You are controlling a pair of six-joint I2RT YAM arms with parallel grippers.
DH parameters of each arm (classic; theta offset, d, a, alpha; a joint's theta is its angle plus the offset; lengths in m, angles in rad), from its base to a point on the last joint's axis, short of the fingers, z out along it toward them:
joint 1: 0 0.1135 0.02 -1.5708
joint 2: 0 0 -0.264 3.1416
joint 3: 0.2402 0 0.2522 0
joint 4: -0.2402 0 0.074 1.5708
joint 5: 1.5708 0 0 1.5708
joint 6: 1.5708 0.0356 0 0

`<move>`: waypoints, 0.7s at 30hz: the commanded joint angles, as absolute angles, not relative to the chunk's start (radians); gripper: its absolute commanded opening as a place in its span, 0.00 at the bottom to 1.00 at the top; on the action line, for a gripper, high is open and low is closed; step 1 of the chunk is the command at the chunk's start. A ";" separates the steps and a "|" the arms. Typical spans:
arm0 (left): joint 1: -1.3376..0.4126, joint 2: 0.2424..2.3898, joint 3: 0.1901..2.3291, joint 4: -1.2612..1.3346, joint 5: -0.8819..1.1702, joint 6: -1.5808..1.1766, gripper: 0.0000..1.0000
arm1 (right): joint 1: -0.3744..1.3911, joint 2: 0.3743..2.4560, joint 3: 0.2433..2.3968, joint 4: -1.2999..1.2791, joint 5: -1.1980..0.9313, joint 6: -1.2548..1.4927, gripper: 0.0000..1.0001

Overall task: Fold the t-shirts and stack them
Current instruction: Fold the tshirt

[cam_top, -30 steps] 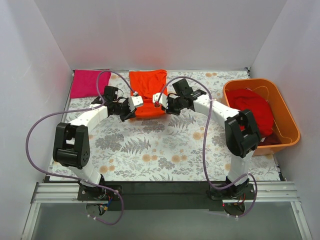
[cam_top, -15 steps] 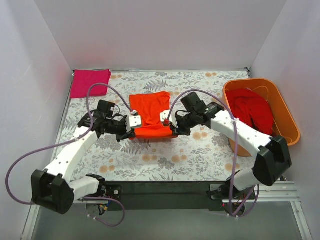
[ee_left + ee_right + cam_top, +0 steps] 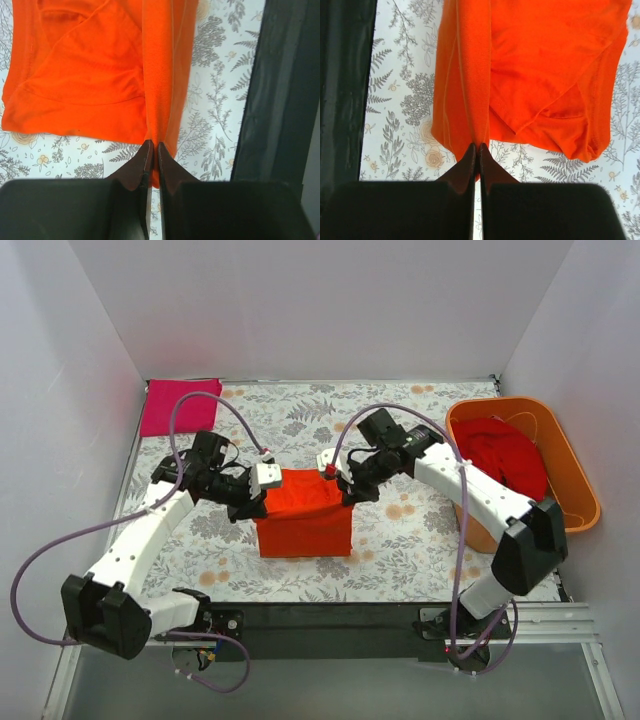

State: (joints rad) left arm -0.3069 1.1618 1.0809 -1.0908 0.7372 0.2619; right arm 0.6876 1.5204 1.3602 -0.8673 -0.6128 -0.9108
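Note:
The bright orange t-shirt hangs between my two grippers above the floral cloth, its lower part reaching toward the near edge. My left gripper is shut on its left top edge; the pinched fold shows in the left wrist view. My right gripper is shut on its right top edge, seen in the right wrist view. The magenta-pink t-shirt lies folded at the far left corner. The deeper red t-shirt sits bunched in the tub.
A rigid orange plastic tub stands at the right side of the table. White walls close in the back and sides. A black rail runs along the near edge. Purple cables loop over both arms.
Both grippers have carried the orange t-shirt from the far middle of the table toward the near edge, keeping their grip on its top corners.

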 commanded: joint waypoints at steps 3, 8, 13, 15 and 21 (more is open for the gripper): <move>-0.269 1.302 1.152 -0.994 0.678 0.299 0.00 | 0.608 1.650 1.489 -0.920 -0.612 -1.018 0.01; -0.227 1.459 1.219 -0.901 0.683 0.322 0.00 | 0.557 1.804 1.618 -0.940 -0.623 -1.077 0.01; -0.193 1.653 1.362 -0.900 0.701 0.353 0.00 | 0.529 1.940 1.721 -0.954 -0.626 -1.118 0.01; -0.176 1.698 1.402 -0.904 0.703 0.359 0.00 | 0.520 1.980 1.794 -0.969 -0.632 -1.129 0.01; -0.149 1.856 1.537 -0.919 0.706 0.380 0.00 | 0.483 2.130 1.956 -0.989 -0.637 -1.158 0.01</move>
State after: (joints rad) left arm -0.1665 1.8400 1.4731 -0.9112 0.7052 0.3450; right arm 0.5068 2.1048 1.8774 -0.9424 -0.6327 -1.1213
